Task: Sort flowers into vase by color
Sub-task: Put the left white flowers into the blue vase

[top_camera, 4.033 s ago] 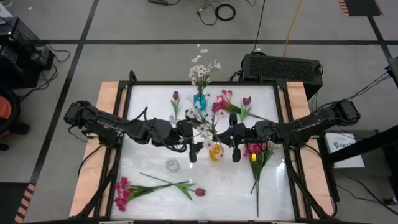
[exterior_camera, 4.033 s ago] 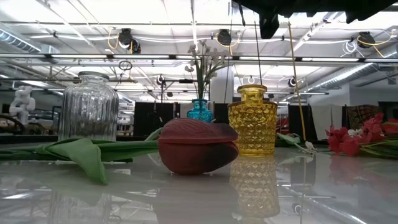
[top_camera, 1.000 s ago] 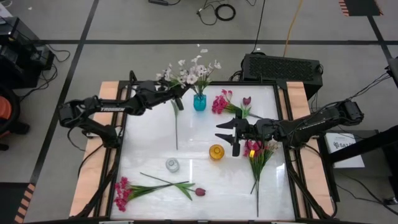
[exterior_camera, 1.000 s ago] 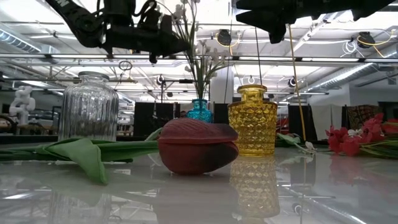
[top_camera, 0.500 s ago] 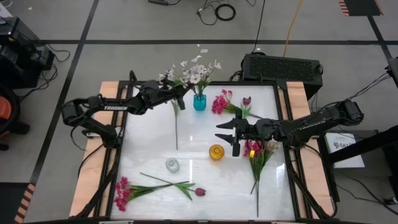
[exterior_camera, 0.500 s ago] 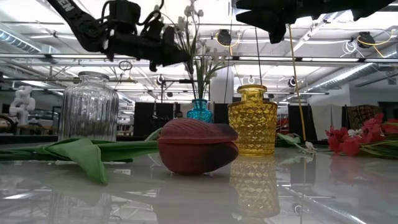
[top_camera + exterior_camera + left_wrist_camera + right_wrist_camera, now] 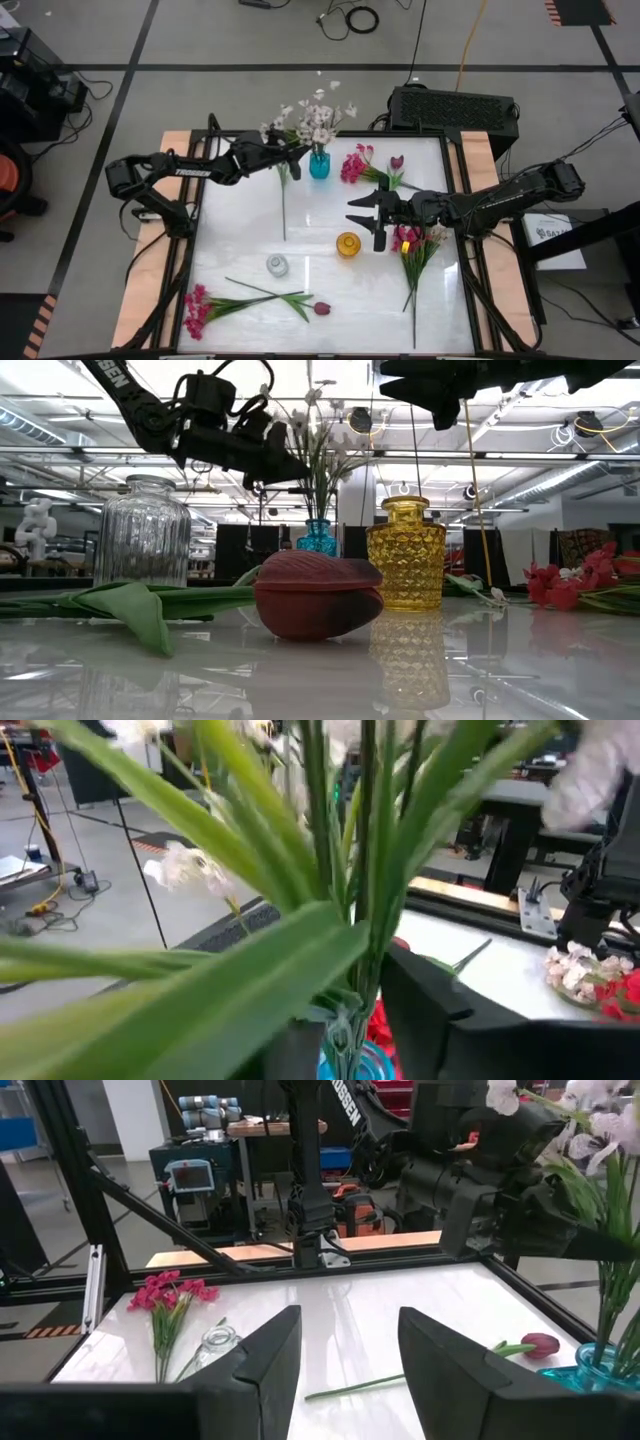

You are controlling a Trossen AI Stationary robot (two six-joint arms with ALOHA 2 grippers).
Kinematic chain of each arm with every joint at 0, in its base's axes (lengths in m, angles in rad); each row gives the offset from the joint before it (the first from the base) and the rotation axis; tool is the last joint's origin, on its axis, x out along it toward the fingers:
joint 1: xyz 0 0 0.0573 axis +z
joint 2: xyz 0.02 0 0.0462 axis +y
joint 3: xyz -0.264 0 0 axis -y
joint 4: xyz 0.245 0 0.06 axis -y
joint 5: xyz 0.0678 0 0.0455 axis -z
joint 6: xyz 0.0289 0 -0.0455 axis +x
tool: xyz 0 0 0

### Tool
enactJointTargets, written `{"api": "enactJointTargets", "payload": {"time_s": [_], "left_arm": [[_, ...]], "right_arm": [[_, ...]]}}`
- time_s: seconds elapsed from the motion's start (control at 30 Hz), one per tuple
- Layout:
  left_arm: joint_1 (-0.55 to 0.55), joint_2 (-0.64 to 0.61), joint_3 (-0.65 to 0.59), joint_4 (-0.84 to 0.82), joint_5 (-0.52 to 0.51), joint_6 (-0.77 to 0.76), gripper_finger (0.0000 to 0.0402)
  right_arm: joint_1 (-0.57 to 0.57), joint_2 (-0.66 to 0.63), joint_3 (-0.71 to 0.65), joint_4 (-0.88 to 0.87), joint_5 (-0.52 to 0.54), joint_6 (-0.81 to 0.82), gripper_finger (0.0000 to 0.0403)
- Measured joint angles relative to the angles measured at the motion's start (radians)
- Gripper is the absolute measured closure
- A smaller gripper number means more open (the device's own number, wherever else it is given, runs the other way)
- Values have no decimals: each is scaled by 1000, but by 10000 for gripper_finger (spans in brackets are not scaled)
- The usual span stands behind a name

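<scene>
A spray of white flowers (image 7: 300, 118) stands with its stems in the blue vase (image 7: 319, 165) at the table's far middle. My left gripper (image 7: 302, 152) reaches level from the left, its fingers on either side of the stems (image 7: 352, 970) just above the vase mouth (image 7: 350, 1065), with a gap between them. My right gripper (image 7: 365, 210) hangs open and empty above the table, beside the yellow vase (image 7: 347, 244). A maroon tulip (image 7: 283, 156) lies flat on the table left of the blue vase. My left gripper has one finger (image 7: 430, 1000) on each side of the white spray's green stems, low down near the blue vase's mouth, coming level from the table's left. I cannot tell whether the fingers touch the stems. The stems stand nearly upright in the vase.
A clear glass vase (image 7: 277, 265) stands near the middle. Magenta blooms and a maroon tulip (image 7: 372, 170) lie at the far right, a mixed bunch (image 7: 412, 248) at the right, and magenta blooms (image 7: 197, 310) with a tulip (image 7: 321, 308) at the near left.
My left gripper has sunk and edged toward the blue vase with the white spray. The spray's blossoms have shifted toward the far side and now stand together with the white flowers over the vase, its stems down in the mouth.
</scene>
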Motion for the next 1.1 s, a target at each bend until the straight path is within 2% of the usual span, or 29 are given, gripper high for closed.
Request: {"api": "enactJointTargets", "payload": {"time_s": [0.27,0.43,0.63,0.8,0.93,1.1], "left_arm": [[0,-22,-1,-161,0,6,192],[2,-61,-2,-246,-19,6,151],[2,-191,-1,-358,-41,26,136],[2,-336,-1,-580,-129,84,136],[2,-445,-1,-741,-148,63,136],[-11,-488,-1,-685,-154,34,136]], "right_arm": [[0,0,0,-4,0,1,243],[0,0,0,-28,0,4,243],[0,0,0,-37,0,11,243],[0,0,0,-37,0,18,243],[0,0,0,-48,0,22,243],[-5,0,0,-45,0,21,243]]}}
